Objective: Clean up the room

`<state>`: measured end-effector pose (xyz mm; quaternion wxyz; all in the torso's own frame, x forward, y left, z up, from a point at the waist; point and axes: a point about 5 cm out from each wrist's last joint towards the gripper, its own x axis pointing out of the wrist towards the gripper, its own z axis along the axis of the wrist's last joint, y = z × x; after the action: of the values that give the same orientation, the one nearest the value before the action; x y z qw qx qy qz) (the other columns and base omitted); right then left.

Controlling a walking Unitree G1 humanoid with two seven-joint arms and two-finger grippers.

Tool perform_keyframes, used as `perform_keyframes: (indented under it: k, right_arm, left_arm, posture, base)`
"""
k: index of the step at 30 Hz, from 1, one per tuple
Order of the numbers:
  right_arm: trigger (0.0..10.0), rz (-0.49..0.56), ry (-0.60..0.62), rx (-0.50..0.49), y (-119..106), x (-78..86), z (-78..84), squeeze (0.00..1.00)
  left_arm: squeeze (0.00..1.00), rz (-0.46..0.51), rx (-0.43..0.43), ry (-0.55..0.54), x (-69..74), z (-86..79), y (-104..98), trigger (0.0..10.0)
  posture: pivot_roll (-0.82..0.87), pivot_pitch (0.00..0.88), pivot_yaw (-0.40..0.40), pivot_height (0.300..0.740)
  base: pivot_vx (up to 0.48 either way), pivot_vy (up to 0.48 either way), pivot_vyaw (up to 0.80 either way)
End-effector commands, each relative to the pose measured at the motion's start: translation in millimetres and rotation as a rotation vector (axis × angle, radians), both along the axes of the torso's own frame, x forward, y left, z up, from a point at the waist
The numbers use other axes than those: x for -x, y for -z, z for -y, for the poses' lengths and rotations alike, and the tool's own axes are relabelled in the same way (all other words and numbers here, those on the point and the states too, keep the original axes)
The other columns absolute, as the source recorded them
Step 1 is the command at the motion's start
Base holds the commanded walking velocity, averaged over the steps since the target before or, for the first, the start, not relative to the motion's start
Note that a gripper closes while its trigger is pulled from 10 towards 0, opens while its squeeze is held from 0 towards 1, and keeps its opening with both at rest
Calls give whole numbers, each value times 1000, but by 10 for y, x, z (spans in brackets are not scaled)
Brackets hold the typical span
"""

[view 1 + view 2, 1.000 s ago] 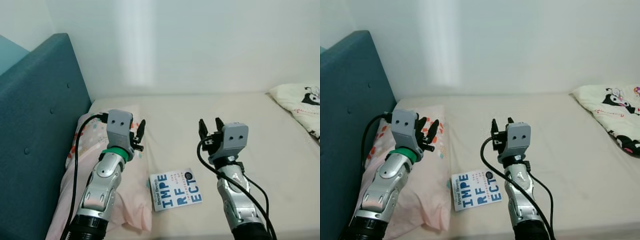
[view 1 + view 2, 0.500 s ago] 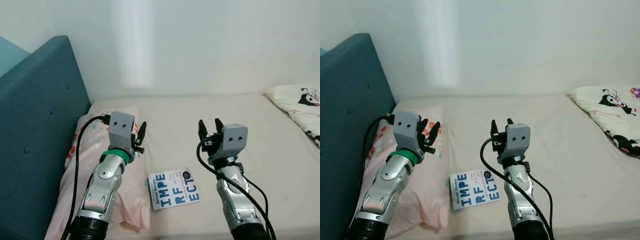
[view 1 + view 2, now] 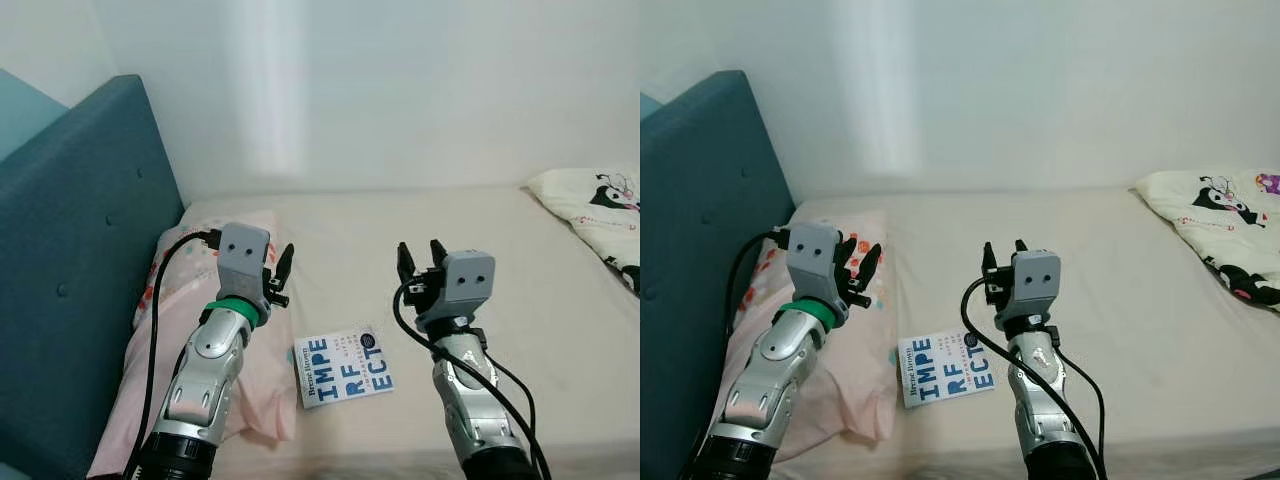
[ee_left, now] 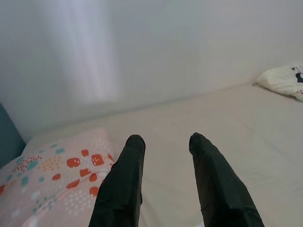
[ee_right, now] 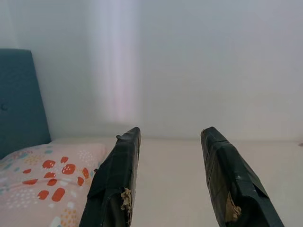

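Book: small print beside "IMPERFECT" too small to read; its 9 o'clock edge lies beside the pink pillow. Left arm covers the pillow's middle, and the pillow's near end lies within frame at 6 o'clock. Cartoon-print pillow cut off at 3 o'clock. Headboard clipped at 9 o'clock. Both arms leave frame at 6 o'clock.
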<state>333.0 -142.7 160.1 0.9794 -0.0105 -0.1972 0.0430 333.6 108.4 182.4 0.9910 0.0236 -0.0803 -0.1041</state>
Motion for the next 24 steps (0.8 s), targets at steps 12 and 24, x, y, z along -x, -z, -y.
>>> perform_keyframes:
  k: [12, 24]
  right_arm:
    - [10000, -14, -2, -3, 59, 5, -28, 0]
    - [10000, -15, 1, -2, 69, 8, -25, 0]
  left_arm:
    - [0, -5, -4, 0, 16, -33, 14, 10000]
    - [0, -6, -4, 1, 14, -29, 7, 10000]
  posture:
    - [-114, 0, 82, 740]
    - [-116, 0, 85, 740]
  base:
    - [-315, 0, 0]
    - [-393, 0, 0]
